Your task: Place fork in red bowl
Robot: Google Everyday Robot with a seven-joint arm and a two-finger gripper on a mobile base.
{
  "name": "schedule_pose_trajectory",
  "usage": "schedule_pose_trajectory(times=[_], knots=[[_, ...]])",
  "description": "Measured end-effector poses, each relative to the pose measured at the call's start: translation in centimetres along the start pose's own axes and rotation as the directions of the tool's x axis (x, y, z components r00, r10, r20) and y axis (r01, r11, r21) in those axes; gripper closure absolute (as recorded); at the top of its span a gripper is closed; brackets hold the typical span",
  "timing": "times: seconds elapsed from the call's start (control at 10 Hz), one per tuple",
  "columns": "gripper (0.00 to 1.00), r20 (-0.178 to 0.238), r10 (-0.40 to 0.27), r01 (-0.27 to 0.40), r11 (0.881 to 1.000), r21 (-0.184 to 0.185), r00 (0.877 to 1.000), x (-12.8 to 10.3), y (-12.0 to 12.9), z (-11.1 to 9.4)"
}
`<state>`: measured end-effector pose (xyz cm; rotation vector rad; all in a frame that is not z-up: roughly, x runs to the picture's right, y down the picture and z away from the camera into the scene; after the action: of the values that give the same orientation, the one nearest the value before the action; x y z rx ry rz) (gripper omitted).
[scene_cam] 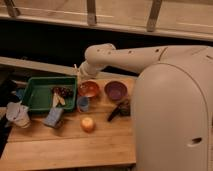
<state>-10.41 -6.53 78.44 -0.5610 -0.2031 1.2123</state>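
The red bowl (89, 89) stands on the wooden table (75, 147), between the green tray (35, 96) and the purple bowl (115, 91). My gripper (81, 75) hangs at the end of the white arm, well above the red bowl's far-left rim. A thin pale sliver (76, 67) sticks up beside the gripper; I cannot tell whether it is the fork. No fork shows lying on the table or in the red bowl.
A small blue cup (83, 103) stands just in front of the red bowl. A black-handled utensil (117, 110), an orange ball (87, 124), a blue sponge (53, 117) and a crumpled white bag (17, 114) lie around. The tray holds small items. My white body (170, 115) fills the right.
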Motion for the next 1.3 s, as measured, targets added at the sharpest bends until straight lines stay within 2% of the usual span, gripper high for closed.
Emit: schedule_pose_trajectory(times=[0.2,0.4,0.8,1.0,1.3], knots=[[1.00,0.018,0.019,-0.019,1.000,-0.004,1.000,-1.2,-2.3,-0.2],[1.00,0.039,0.049,-0.048,0.998,-0.028,0.998,-1.7,-3.9,-0.5],[1.00,0.038,0.053,-0.052,0.998,-0.033,0.998,-1.9,-4.0,-0.5],[1.00,0.014,0.071,-0.070,0.997,-0.040,0.997,-1.1,-4.4,1.1],[1.00,-0.016,0.096,-0.097,0.993,-0.065,0.995,0.4,-5.5,5.3]])
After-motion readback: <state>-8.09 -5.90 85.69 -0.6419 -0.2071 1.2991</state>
